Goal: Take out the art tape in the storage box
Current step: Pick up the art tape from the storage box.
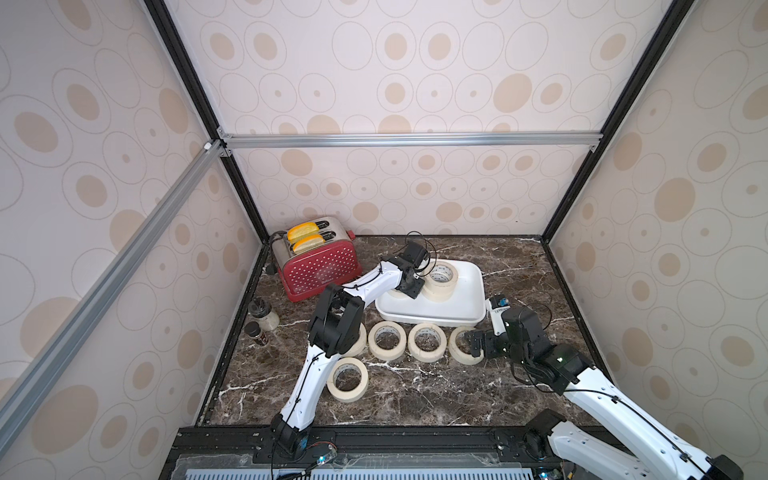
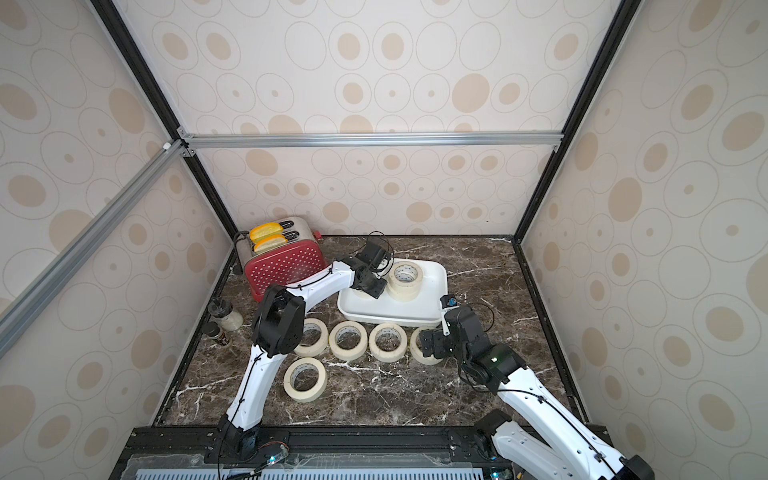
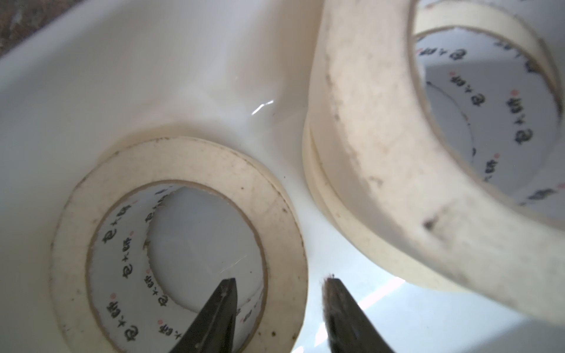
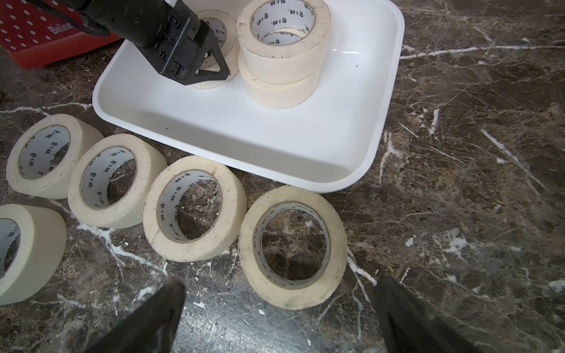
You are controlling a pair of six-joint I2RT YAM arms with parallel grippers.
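Observation:
The white storage box (image 1: 457, 320) (image 4: 244, 128) holds art tape: a stack of two rolls (image 1: 441, 282) (image 4: 282, 45) and one roll lying flat (image 3: 183, 171) (image 4: 227, 33). My left gripper (image 3: 281, 279) (image 1: 409, 293) reaches down into the box. It is open and straddles the flat roll's wall, one finger inside the core and one outside, with a small gap showing at the outer finger. Several more rolls (image 1: 427, 342) (image 4: 195, 207) lie on the marble in front of the box. My right gripper (image 4: 279, 282) (image 1: 473, 345) hovers open and empty by the rightmost roll (image 4: 292, 244).
A red dotted toaster (image 1: 320, 270) with bread in its slots stands at the back left, close to the left arm. Two small jars (image 1: 264, 316) sit by the left wall. One roll (image 1: 347, 379) lies alone nearer the front.

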